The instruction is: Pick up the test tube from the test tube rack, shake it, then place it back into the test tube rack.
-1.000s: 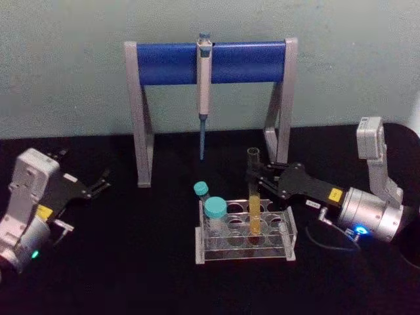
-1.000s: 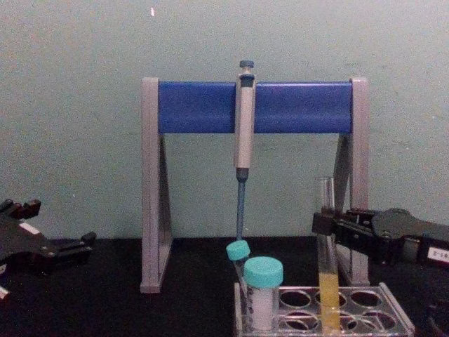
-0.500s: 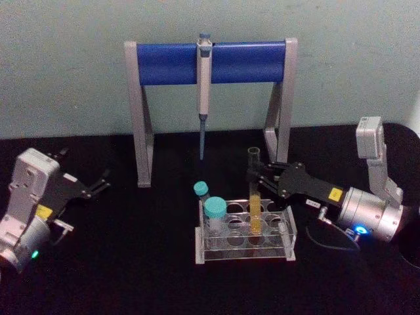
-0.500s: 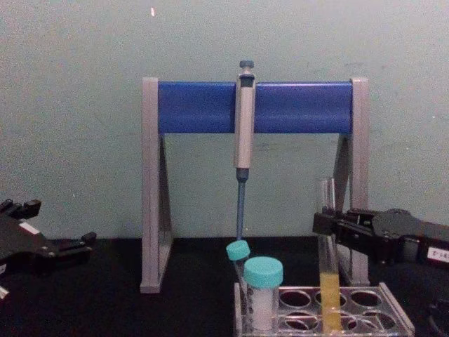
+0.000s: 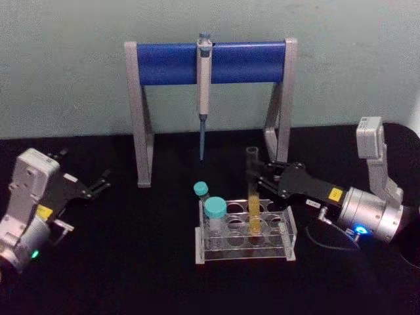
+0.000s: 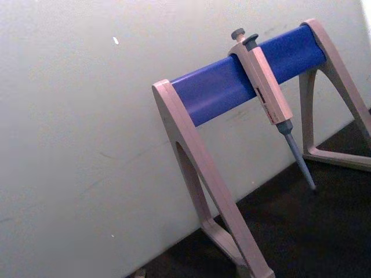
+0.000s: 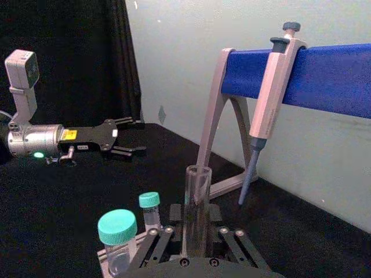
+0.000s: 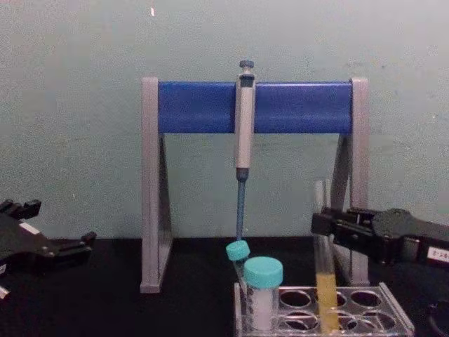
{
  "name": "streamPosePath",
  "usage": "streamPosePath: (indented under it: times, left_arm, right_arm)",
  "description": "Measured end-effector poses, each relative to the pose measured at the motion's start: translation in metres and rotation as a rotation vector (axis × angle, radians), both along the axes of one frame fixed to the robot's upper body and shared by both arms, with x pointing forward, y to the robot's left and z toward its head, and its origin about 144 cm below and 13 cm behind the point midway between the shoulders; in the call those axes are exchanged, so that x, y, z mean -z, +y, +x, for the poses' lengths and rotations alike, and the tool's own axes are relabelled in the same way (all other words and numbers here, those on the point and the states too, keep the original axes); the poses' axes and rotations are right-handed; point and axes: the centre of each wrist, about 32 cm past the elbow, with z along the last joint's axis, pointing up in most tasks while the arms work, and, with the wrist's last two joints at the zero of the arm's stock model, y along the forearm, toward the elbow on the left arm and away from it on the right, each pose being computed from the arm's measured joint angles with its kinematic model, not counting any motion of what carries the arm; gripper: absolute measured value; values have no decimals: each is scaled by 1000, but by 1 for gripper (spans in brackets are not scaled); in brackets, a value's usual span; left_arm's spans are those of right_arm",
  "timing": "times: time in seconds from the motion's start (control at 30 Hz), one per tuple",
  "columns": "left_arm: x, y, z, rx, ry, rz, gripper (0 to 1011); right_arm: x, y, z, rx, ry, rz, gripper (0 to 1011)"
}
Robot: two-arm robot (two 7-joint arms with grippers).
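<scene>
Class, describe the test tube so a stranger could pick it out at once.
Find the blue-barred stand; in front of it sits a clear rack. The test tube stands upright in it, gripped near its top by the right gripper. Unlike the short teal-capped tubes beside it, it is tall, uncapped and holds yellow liquid.

Dim, soft, even indoor light

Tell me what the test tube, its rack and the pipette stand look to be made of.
Test tube: clear, glossy, probably glass; the wall shows through it above yellow liquid.
Test tube rack: transparent plastic, apparently; holes and tubes show through its walls.
Pipette stand: matte grey legs, satin blue bar; plastic or painted metal, cannot tell.
</scene>
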Motion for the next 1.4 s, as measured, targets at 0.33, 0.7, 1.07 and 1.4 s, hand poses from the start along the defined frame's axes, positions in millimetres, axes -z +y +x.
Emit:
streamPosePath:
  times: [0.33,0.7,1.07,1.4]
  left_arm:
    - [0,0,0,0,0,0,1001]
    - [0,0,0,0,0,0,1001]
    - [0,0,0,0,0,0,1001]
    - [0,0,0,0,0,0,1001]
  right_arm:
    - [0,0,0,-1,-1,1,592]
    - [0,0,0,-1,-1,1,926]
    - [0,0,-1,-1,-5,1,1000]
    - [-19,-1,-23,115,-162,60,1000]
